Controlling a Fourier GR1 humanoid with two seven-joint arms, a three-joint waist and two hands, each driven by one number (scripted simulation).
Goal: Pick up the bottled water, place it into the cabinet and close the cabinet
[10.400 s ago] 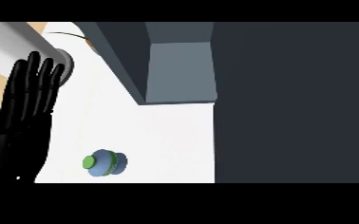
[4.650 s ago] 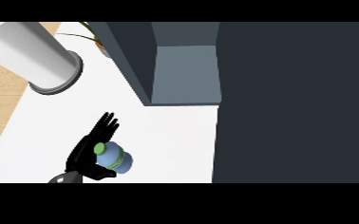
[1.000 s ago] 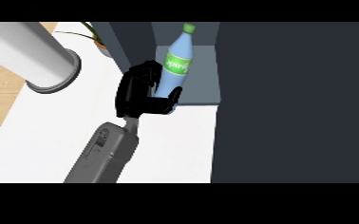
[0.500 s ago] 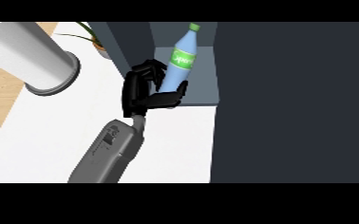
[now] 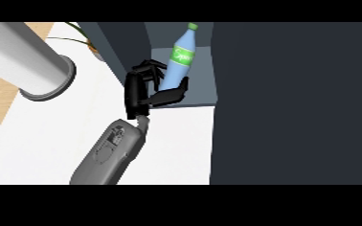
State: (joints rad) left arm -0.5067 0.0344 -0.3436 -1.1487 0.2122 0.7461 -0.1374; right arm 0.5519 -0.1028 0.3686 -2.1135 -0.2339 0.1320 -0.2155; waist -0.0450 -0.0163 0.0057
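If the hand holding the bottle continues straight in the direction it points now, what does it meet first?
Probably the cabinet: the left hand, curled round the bottled water, points up the view into its open compartment. Its grey inner surface seems first in line, though depth is unclear.

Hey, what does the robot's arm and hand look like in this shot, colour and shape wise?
One arm shows: a rounded grey forearm with darker recessed panel outlines on its casing, narrowing to a thin wrist. On it sits a glossy black hand with slender segmented fingers and a thumb. No cables or lettering are visible.
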